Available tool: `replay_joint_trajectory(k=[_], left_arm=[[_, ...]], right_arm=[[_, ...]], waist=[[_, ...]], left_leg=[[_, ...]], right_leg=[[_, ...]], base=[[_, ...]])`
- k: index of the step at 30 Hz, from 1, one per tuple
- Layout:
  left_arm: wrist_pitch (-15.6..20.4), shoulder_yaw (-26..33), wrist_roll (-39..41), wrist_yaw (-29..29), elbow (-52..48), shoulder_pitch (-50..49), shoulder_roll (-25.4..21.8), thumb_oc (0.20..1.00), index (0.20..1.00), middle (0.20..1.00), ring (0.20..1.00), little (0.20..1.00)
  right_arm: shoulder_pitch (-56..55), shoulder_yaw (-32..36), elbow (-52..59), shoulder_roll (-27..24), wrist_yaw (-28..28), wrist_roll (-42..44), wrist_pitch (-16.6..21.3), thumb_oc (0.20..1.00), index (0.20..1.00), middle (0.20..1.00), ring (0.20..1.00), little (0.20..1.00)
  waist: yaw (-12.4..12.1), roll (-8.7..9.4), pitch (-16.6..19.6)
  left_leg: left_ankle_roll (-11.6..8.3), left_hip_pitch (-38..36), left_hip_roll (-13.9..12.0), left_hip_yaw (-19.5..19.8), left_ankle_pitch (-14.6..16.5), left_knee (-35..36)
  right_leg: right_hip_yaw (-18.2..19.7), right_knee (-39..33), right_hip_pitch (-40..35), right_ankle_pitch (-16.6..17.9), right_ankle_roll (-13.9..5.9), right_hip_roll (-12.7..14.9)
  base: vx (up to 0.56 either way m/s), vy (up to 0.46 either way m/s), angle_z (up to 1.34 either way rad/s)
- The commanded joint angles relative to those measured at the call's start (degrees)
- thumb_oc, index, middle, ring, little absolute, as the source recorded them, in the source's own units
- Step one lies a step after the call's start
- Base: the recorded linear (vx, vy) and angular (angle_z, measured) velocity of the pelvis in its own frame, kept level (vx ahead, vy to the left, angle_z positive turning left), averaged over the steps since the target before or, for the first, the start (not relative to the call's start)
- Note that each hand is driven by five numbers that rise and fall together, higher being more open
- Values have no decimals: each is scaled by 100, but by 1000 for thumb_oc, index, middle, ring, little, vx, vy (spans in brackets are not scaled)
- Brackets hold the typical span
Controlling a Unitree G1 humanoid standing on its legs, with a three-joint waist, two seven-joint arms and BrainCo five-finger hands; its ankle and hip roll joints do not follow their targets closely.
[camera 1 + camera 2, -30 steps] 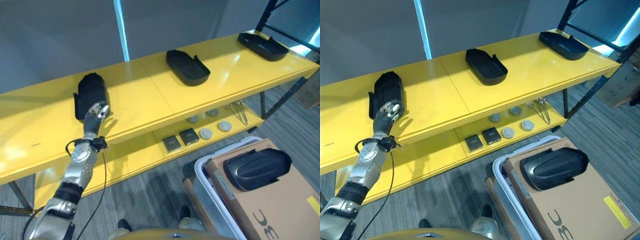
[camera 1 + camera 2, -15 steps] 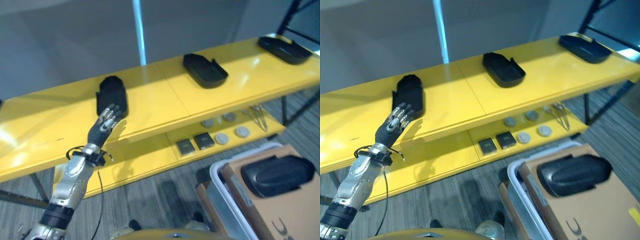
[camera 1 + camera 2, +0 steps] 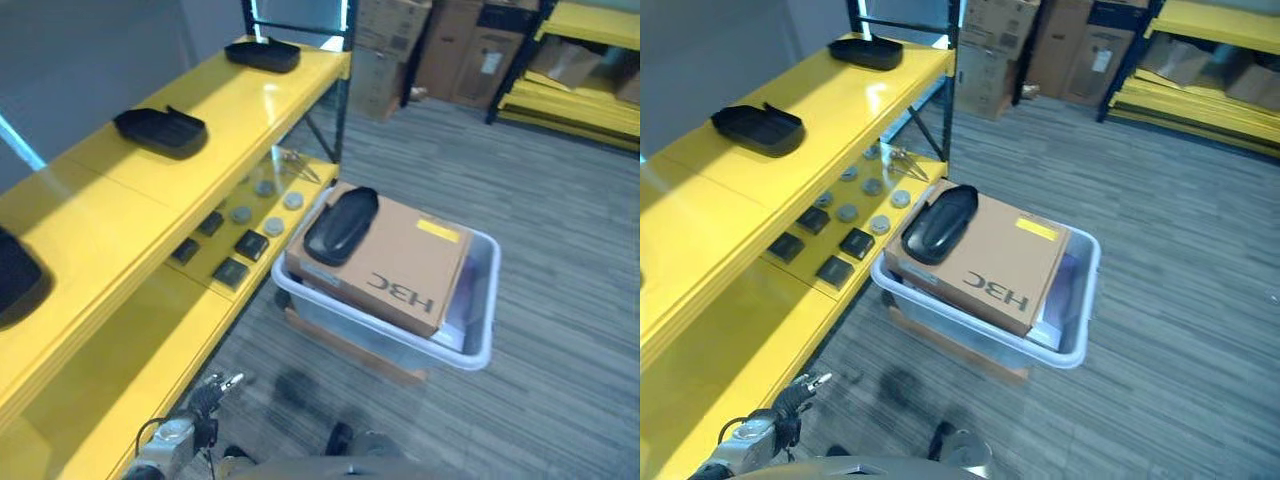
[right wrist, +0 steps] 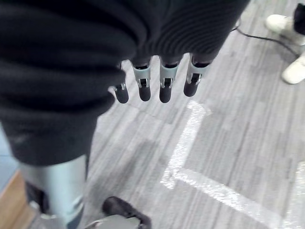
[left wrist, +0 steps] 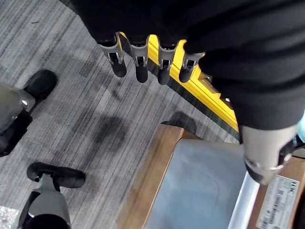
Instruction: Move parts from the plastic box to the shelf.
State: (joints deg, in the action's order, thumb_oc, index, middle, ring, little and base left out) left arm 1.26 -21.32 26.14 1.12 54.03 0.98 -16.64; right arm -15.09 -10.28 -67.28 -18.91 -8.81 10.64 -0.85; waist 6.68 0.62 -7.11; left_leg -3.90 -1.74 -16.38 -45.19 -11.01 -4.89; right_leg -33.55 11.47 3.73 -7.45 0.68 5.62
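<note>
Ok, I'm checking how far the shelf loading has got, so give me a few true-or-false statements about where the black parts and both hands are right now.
1. A black moulded plastic part lies on the brown cardboard box inside the clear plastic box. True.
2. The left hand grips a black part. False: its fingers hang straight over the grey floor, holding nothing.
3. Black parts already lie on the top board of the yellow shelf. True.
4. The right hand is curled round the box rim. False: it hangs open over the floor.
5. The plastic box stands on the shelf. False: it stands on a cardboard box beside it.
</note>
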Motion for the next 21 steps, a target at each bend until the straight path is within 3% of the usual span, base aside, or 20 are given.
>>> replay_joint_trajectory(k=[1, 4, 6, 8, 10, 11, 15, 21], left_arm=[[349, 555, -472, 456, 296, 319, -197, 1000, 1000, 1000, 1000, 1000], [477, 833, -786, 517, 1043, 298, -101, 1000, 1000, 1000, 1000, 1000], [649, 910, -892, 506, 1339, 210, -91, 1000, 1000, 1000, 1000, 1000], [775, 985, -871, 460, 1509, 132, -87, 1000, 1000, 1000, 1000, 1000], [812, 979, -827, 459, 1568, 127, -74, 1000, 1000, 1000, 1000, 1000], [841, 921, -810, 441, 1611, 134, -67, 1000, 1000, 1000, 1000, 1000], [937, 762, -798, 465, 1588, 247, -34, 1000, 1000, 1000, 1000, 1000], [961, 551, -831, 545, 1369, 282, -86, 1000, 1000, 1000, 1000, 1000]], right_arm=[[292, 132, -352, 96, -137, -351, 151, 1000, 1000, 1000, 1000, 1000], [420, 249, -531, -9, -135, -338, 173, 1000, 1000, 1000, 1000, 1000], [520, 291, -679, -85, -68, -380, 228, 1000, 1000, 1000, 1000, 1000], [594, 326, -837, -130, -23, -528, 301, 1000, 1000, 1000, 1000, 1000], [641, 340, -903, -155, 1, -592, 313, 1000, 1000, 1000, 1000, 1000], [745, 291, -977, -197, -11, -560, 273, 1000, 1000, 1000, 1000, 1000], [953, 207, -935, -298, -9, -302, 246, 1000, 1000, 1000, 1000, 1000], [1222, 230, -693, -254, 33, 405, 235, 1000, 1000, 1000, 1000, 1000]], waist=[[-87, 198, -40], [-173, 158, -138], [-274, 92, -198], [-359, 29, -219], [-378, -4, -221], [-413, -86, -218], [-525, -181, -406], [-795, -225, -576]], left_leg=[[-103, 251, -147, 129, 833, -572], [-225, 456, -156, 841, 879, -1141], [-164, 539, 120, 1388, 1075, -1022], [-89, 427, 441, 1889, 1231, -322], [-113, 305, 523, 2065, 1150, 104], [-254, 257, 534, 2326, 836, 682], [-438, 597, 378, 2673, 305, 886], [-20, 903, 723, 2879, 813, 77]], right_leg=[[273, -1588, -589, 1162, -794, 333], [590, -1444, -487, 945, -637, 228], [816, -1332, -379, 890, -634, 222], [1054, -1305, -293, 921, -733, 261], [1161, -1332, -262, 954, -787, 272], [1326, -1406, -222, 1018, -864, 266], [1567, -1236, -295, 904, -908, 361], [1518, 20, -56, 363, -874, 799]], base=[[16, -103, -26], [4, -7, -54], [3, 127, -69], [66, 211, -53], [124, 238, -55], [174, 305, -27], [183, 312, -18], [165, 250, -40]])
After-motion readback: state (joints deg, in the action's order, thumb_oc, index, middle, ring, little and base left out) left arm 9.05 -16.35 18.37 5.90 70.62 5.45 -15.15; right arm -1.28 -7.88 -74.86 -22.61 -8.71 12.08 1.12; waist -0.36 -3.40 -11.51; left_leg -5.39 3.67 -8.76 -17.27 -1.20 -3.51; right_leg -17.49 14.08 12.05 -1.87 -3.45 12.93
